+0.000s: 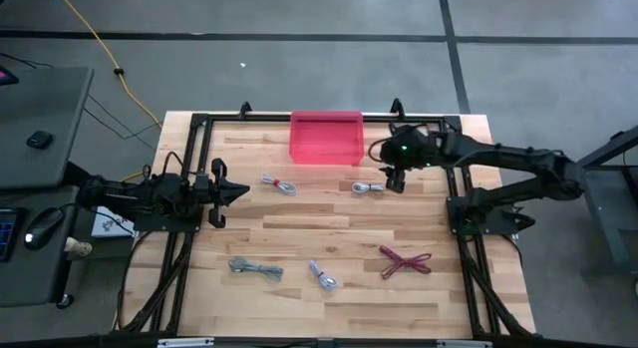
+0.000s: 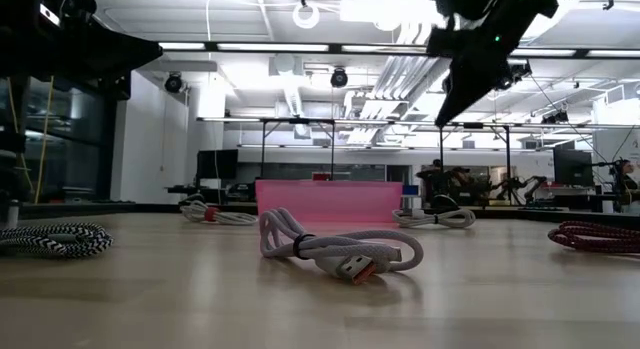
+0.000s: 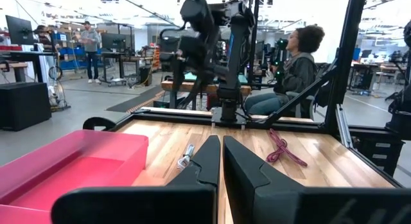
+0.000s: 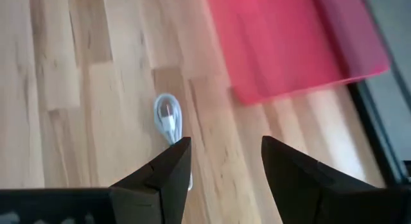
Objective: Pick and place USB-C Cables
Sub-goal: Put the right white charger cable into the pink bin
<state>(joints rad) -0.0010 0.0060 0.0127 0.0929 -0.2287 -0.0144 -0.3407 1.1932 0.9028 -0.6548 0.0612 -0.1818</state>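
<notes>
Partly open, my right claw [image 1: 395, 180] hovers above a silver cable [image 1: 368, 187] near the worktop's [image 1: 329, 288] far edge, just beside the pink bin [image 1: 326, 139]. My left claw [image 1: 231, 191] waits pressed together at the left edge. Nothing appears binned: three cables lie along the near side, red one [image 1: 404, 260] included, two farther back. Approach unobstructed.

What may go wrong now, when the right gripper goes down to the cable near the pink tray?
1. The open right gripper is off-centre: the white cable lies by one finger, so the grasp may miss.
2. The pink tray is close, so a finger may knock its wall.
3. A loose coil may unwind when lifted.
</notes>
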